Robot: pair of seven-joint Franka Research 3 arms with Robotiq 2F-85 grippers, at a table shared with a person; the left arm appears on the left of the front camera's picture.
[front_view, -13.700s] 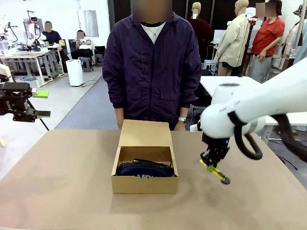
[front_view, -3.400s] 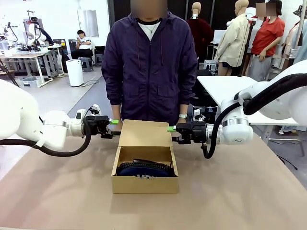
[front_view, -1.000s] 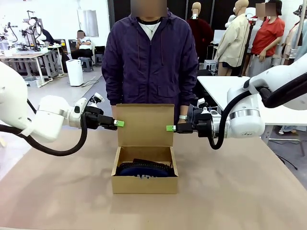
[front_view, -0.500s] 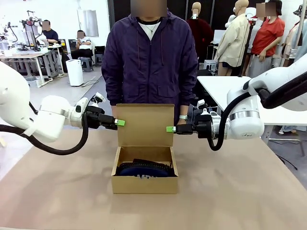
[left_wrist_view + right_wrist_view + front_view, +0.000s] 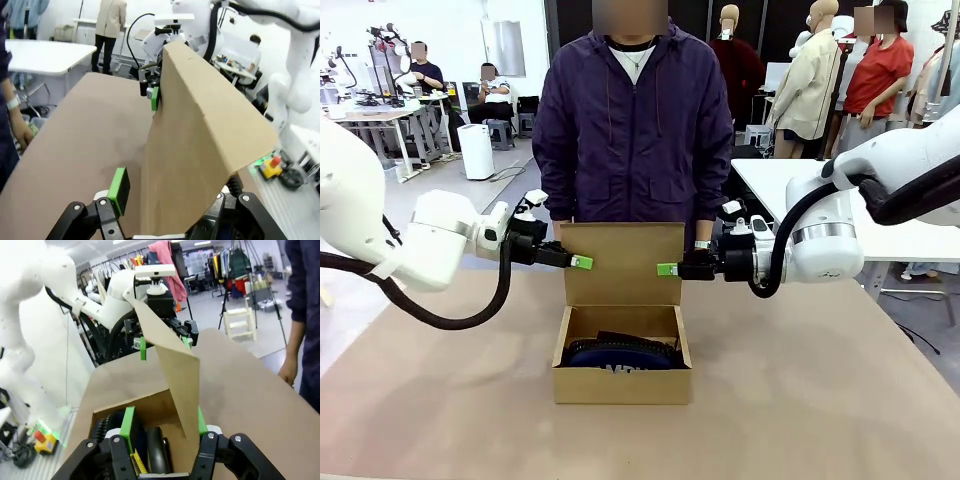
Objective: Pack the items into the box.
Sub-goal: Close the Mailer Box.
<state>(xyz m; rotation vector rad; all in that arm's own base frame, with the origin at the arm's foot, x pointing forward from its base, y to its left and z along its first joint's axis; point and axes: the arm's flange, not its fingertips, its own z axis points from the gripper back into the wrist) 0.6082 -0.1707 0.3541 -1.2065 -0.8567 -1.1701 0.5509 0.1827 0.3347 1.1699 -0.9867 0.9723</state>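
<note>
The brown cardboard box (image 5: 620,383) stands mid-table with its hinged lid (image 5: 623,262) raised about upright, leaning slightly over the opening. My left gripper (image 5: 575,260) straddles the lid's left edge, open, one green pad on the near face. On the opposite edge my right gripper (image 5: 671,268) does the same, open. In the left wrist view the lid (image 5: 200,145) runs between my left gripper (image 5: 170,192) fingers. The right wrist view shows my right gripper (image 5: 163,425) around the lid edge (image 5: 177,375). Inside lie the navy pouch (image 5: 620,356), a black stapler (image 5: 156,454) and the yellow-and-black knife (image 5: 136,463).
A person in a dark purple jacket (image 5: 635,120) stands at the far side right behind the box, hands low at the table edge. The brown tabletop (image 5: 800,400) is bare on both sides of the box.
Both grippers have edged inward and the left one a little lower along the lid's sides. The lid has tipped slightly from upright toward the box opening.
</note>
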